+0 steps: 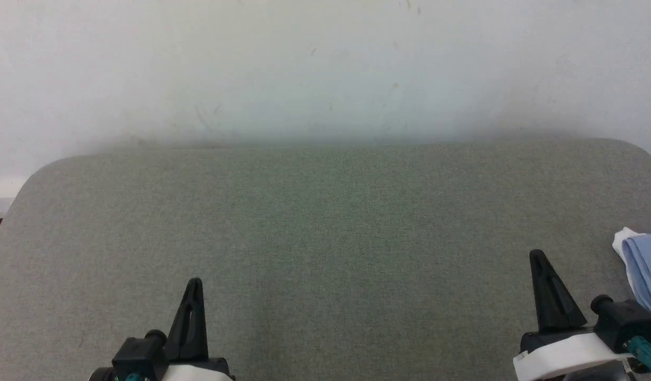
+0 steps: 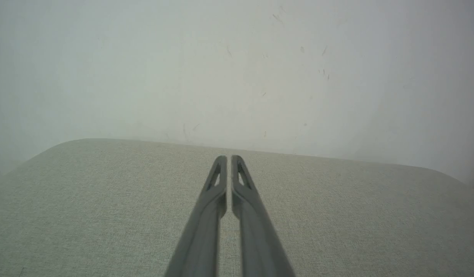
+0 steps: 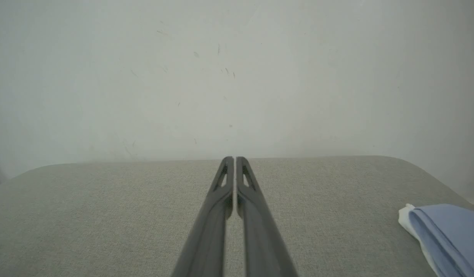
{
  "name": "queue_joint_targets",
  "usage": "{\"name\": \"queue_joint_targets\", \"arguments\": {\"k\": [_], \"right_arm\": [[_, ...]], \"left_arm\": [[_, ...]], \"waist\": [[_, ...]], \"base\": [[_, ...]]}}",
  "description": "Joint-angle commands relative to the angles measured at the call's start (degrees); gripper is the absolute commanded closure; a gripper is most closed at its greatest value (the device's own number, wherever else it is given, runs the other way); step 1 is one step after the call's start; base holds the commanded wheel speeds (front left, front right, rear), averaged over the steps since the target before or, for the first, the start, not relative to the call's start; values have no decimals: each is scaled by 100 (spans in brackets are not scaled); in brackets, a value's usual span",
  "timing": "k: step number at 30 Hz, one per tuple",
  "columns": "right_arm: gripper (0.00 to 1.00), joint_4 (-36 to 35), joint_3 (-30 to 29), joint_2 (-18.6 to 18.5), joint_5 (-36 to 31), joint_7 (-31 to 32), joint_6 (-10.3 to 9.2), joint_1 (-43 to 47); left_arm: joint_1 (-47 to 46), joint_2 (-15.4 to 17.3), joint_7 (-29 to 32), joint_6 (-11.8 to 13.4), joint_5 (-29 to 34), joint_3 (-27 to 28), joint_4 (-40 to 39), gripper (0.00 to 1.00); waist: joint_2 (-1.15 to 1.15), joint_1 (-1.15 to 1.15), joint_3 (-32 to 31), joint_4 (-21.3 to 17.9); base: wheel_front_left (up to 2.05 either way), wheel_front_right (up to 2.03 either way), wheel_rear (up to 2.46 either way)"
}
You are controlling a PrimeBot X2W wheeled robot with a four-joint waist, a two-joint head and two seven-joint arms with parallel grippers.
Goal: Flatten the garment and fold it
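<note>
The garment (image 1: pixel 645 272) is a light blue shirt with a white edge, lying folded at the table's right edge; only a small part of it shows. It also appears at the lower right of the right wrist view as the garment (image 3: pixel 444 232). My right gripper (image 1: pixel 539 259) hovers well above the table just left of it, fingers shut together with nothing between them, as the right gripper (image 3: pixel 234 158) confirms. My left gripper (image 1: pixel 194 283) sits at the lower left, far from the shirt. In its own view the left gripper (image 2: pixel 226 157) has its fingers nearly touching, holding nothing.
A grey-green fabric-covered table (image 1: pixel 325 222) with rounded far corners spreads before me. A white wall (image 1: pixel 325 69) rises directly behind its far edge. A small pale object (image 1: pixel 5 189) sits off the table's far left corner.
</note>
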Motion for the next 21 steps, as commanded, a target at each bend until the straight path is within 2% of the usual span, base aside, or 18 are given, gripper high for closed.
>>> {"name": "queue_joint_targets", "arguments": {"k": [1, 21], "right_arm": [[100, -6, 1, 0, -13, 18, 0, -7], [100, -67, 30, 5, -159, 236, -1, -81]], "left_arm": [[-12, 0, 20, -2, 14, 5, -1, 100], [-142, -1, 257, -28, 171, 61, -15, 100]], "waist": [[0, 0, 3, -1], [0, 0, 50, -17]], "base": [[0, 0, 0], [0, 0, 0]]}}
